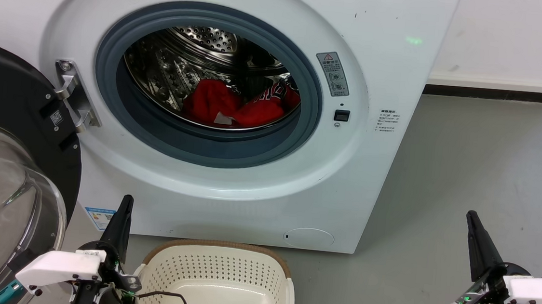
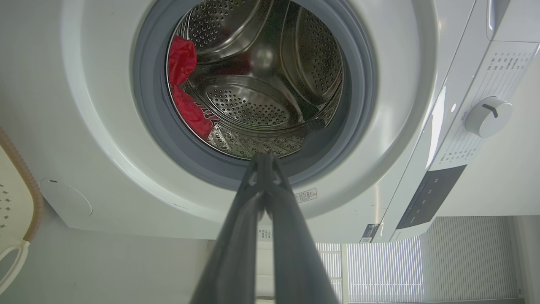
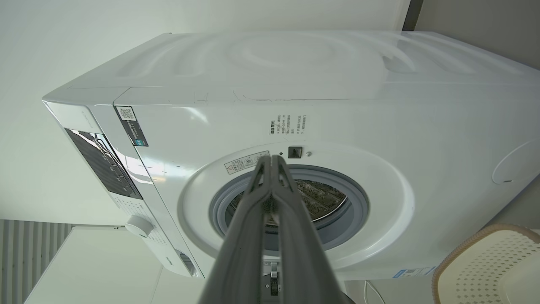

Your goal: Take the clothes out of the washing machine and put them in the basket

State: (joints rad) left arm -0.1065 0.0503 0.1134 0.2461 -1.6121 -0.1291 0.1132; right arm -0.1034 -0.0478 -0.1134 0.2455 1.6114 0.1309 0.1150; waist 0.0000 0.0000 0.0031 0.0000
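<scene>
Though both closed and empty, left hand [image 1: 125, 203] between door [image 1: 10, 88] and basket [image 1: 217, 245], right hand [image 1: 471, 220] well apart.

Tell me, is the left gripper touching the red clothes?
Apart. Head view: the left gripper sits low beside the basket, outside the washing machine; the clothes lie inside the drum.

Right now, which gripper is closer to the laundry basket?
Left. The left gripper is just beside the left side of the basket, fingers shut. The right gripper is well off to the basket's right, across the grey floor, also shut.
</scene>
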